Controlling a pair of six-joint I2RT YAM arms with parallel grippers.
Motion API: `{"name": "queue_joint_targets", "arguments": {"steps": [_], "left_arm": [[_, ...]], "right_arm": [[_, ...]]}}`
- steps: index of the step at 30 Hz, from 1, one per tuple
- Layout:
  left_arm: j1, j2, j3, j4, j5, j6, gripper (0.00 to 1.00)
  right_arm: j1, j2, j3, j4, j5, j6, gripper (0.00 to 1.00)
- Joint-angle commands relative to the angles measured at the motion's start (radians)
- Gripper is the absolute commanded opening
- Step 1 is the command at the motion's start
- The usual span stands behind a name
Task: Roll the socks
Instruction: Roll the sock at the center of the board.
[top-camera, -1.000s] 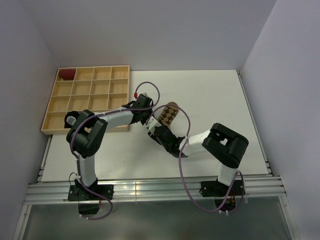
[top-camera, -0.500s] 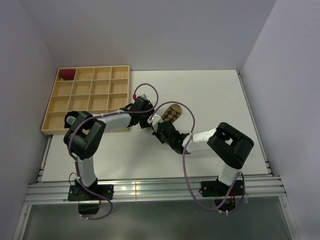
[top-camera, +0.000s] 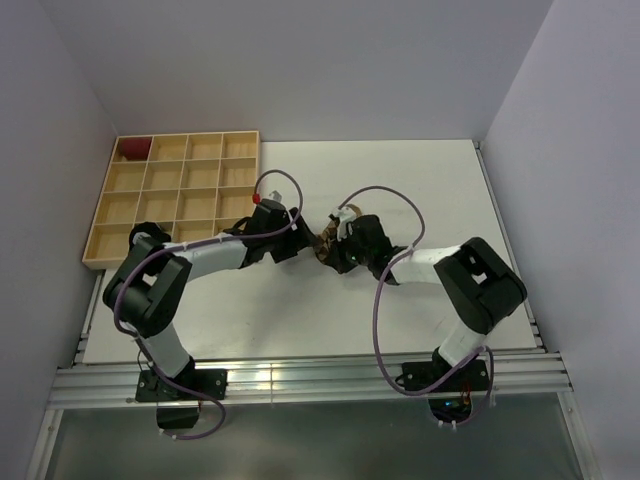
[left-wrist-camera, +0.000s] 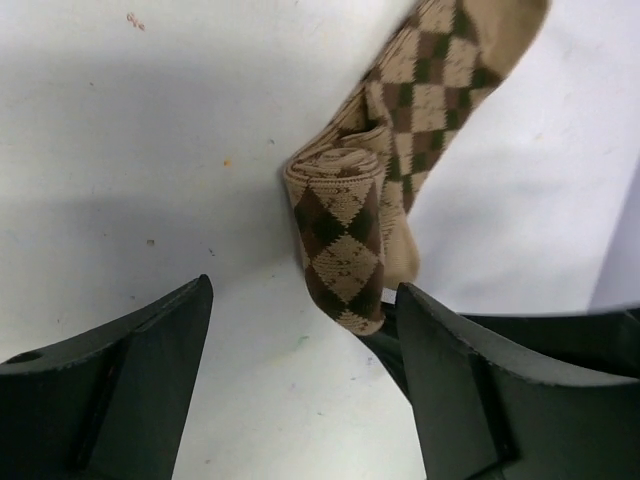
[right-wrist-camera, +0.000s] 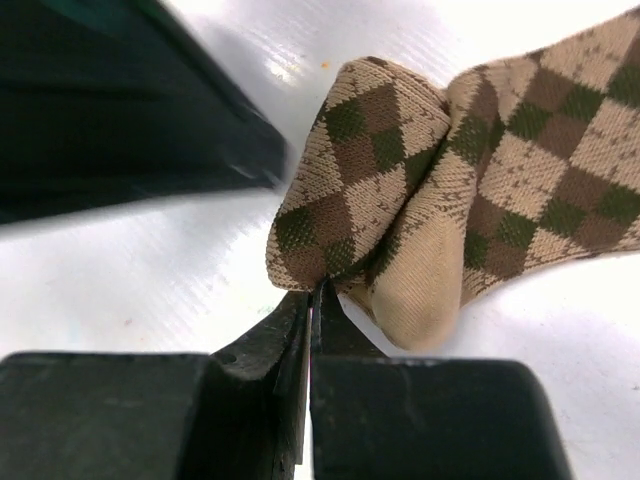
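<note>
White table takes up most of the top view, with bare surface to the far side, the right and near the front edge; walls close it in on three sides. Wooden tray sits at the far left corner, its right rim just beside the left arm's forearm, and a dark red bundle is in the far-left compartment. Both arms reach in and meet mid-table, well clear of every table edge. Tan sock lies there, one end rolled up, the rest flat and running away. Left gripper is spread wide, fingers either side of the roll, not touching it. Right gripper is pressed closed, tips against the roll's lower edge; can't tell if fabric is nipped
</note>
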Motion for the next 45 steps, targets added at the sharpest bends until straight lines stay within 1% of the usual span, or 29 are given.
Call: {"name": "queue_joint_targets", "arguments": {"steps": [1, 3, 4, 5, 7, 11, 14, 17, 19, 20, 26, 32, 36, 37, 38, 39, 41, 42, 44, 45], "left_arm": [[0.017, -0.078, -0.03, 0.134, 0.012, -0.054, 0.81], [0.02, -0.083, -0.03, 0.142, 0.009, -0.06, 0.81], [0.02, -0.086, -0.038, 0.166, 0.011, -0.068, 0.81], [0.02, -0.086, -0.043, 0.18, 0.014, -0.074, 0.81], [0.02, -0.075, -0.052, 0.217, 0.027, -0.086, 0.79], [0.019, -0.032, -0.06, 0.251, 0.061, -0.112, 0.76], [0.019, -0.005, -0.078, 0.287, 0.084, -0.138, 0.75], [0.016, 0.023, -0.076, 0.294, 0.089, -0.143, 0.74], [0.013, 0.047, -0.061, 0.292, 0.089, -0.141, 0.74], [0.011, 0.055, -0.057, 0.294, 0.095, -0.141, 0.74], [0.007, 0.109, -0.004, 0.26, 0.08, -0.131, 0.72], [0.007, 0.15, 0.028, 0.182, 0.003, -0.128, 0.68], [0.008, 0.181, 0.055, 0.114, -0.049, -0.119, 0.61], [0.007, 0.198, 0.071, 0.102, -0.058, -0.114, 0.54], [0.007, 0.204, 0.075, 0.082, -0.06, -0.112, 0.51], [0.007, 0.216, 0.082, 0.074, -0.061, -0.112, 0.44], [0.008, 0.225, 0.083, 0.061, -0.063, -0.108, 0.38], [0.007, 0.23, 0.082, 0.045, -0.062, -0.1, 0.28], [0.004, 0.23, 0.077, 0.033, -0.063, -0.092, 0.21], [0.002, 0.228, 0.077, 0.009, -0.06, -0.083, 0.12]], "right_arm": [[-0.069, 0.01, 0.008, -0.027, -0.227, 0.085, 0.0], [-0.1, 0.038, 0.014, -0.017, -0.308, 0.108, 0.0], [-0.133, 0.048, 0.015, -0.008, -0.385, 0.14, 0.0], [-0.147, 0.059, 0.018, 0.012, -0.425, 0.155, 0.0], [-0.193, 0.096, 0.023, 0.034, -0.529, 0.209, 0.0], [-0.256, 0.179, 0.023, 0.156, -0.681, 0.325, 0.0], [-0.288, 0.222, 0.032, 0.222, -0.756, 0.411, 0.0], [-0.307, 0.278, 0.055, 0.246, -0.801, 0.473, 0.0], [-0.308, 0.289, 0.078, 0.223, -0.801, 0.464, 0.0], [-0.31, 0.294, 0.086, 0.182, -0.797, 0.452, 0.0], [-0.31, 0.306, 0.114, 0.125, -0.778, 0.412, 0.0], [-0.308, 0.318, 0.127, 0.1, -0.772, 0.398, 0.0], [-0.308, 0.317, 0.13, 0.08, -0.763, 0.387, 0.0], [-0.31, 0.318, 0.13, 0.075, -0.76, 0.384, 0.0], [-0.308, 0.318, 0.133, 0.074, -0.76, 0.384, 0.0], [-0.308, 0.318, 0.13, 0.075, -0.757, 0.385, 0.0], [-0.308, 0.309, 0.132, 0.062, -0.746, 0.376, 0.0], [-0.31, 0.305, 0.132, 0.057, -0.738, 0.372, 0.0], [-0.308, 0.276, 0.126, 0.046, -0.723, 0.356, 0.0], [-0.305, 0.26, 0.12, 0.043, -0.7, 0.347, 0.0]]}}
